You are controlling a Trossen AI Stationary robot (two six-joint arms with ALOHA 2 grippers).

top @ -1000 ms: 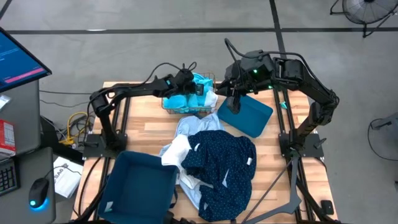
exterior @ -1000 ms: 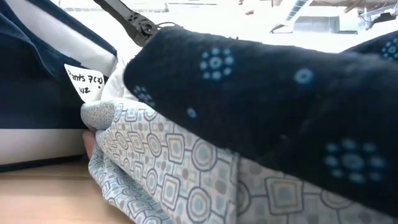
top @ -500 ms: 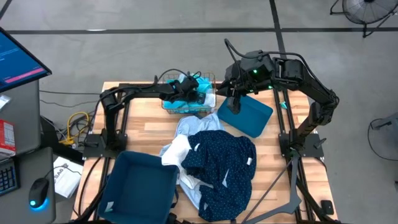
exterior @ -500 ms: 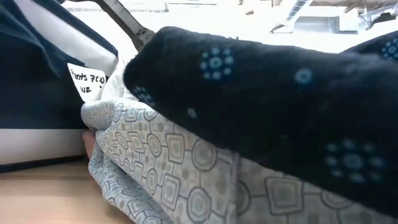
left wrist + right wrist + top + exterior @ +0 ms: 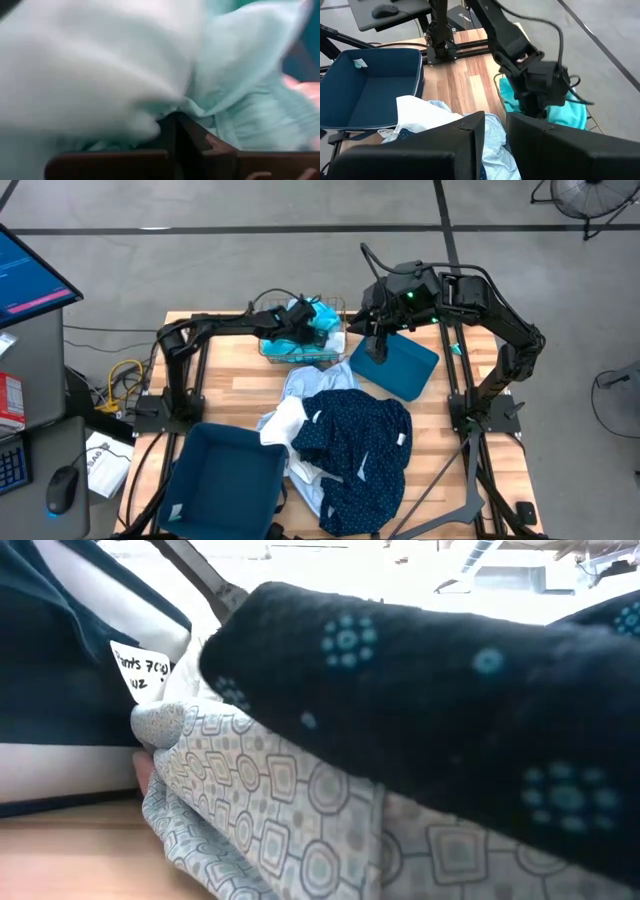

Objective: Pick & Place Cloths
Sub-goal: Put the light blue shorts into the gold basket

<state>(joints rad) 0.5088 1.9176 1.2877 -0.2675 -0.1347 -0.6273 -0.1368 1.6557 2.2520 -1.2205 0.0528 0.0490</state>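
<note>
A wire basket (image 5: 338, 306) at the table's far middle holds turquoise cloth (image 5: 325, 317) and bright blue cloth (image 5: 283, 342). My left gripper (image 5: 300, 328) reaches into it from the left, shut on turquoise cloth (image 5: 235, 75). A navy dotted cloth (image 5: 355, 440) lies heaped on a pale blue patterned cloth (image 5: 300, 385) and a white one (image 5: 280, 425) mid-table. My right gripper (image 5: 378, 352) hangs over a teal bin (image 5: 405, 370) at the far right. Its fingers stand slightly apart (image 5: 495, 120), and nothing shows between them. My left gripper (image 5: 175, 120) pinches turquoise cloth between its two fingers, where the folds (image 5: 192, 102) run together. Whether it has one layer or several I cannot tell. The fingers slant down into the basket from the table's left. The cloth bunches around them among the other cloths there.
A second teal bin (image 5: 200, 438) with a label stands at the near left. In the low view the navy cloth (image 5: 430, 710) and the patterned cloth (image 5: 290, 810) fill the foreground. Bare wood shows left of the basket (image 5: 225, 360).
My left gripper has sunk toward the basket and tipped further down. It has stayed shut, and the turquoise cloth has gone down with it among the basket's cloths.
</note>
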